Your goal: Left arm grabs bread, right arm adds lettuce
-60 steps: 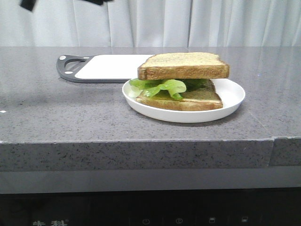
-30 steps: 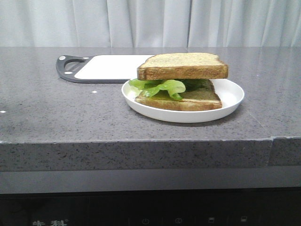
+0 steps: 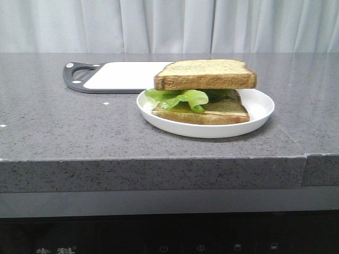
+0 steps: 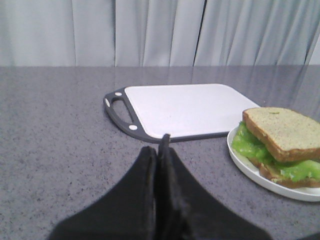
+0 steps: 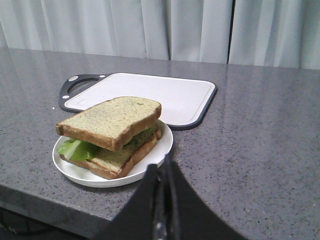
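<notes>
I am seeing, left to right: cutting board (image 3: 124, 75) lying behind plate (image 3: 259, 114). Bread (image 3: 205, 74) sitting atop lettuce (image 3: 177, 98), on lower slice (image 3: 204, 112). Left gripper (image 4: 159, 156) pinched closed, holding nothing. Right gripper (image 5: 162, 177) likewise.

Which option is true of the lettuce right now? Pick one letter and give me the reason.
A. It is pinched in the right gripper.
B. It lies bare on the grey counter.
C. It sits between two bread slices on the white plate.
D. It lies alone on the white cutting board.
C: the lettuce pokes out from under the top bread, above the lower slice, all on the white plate.
</notes>
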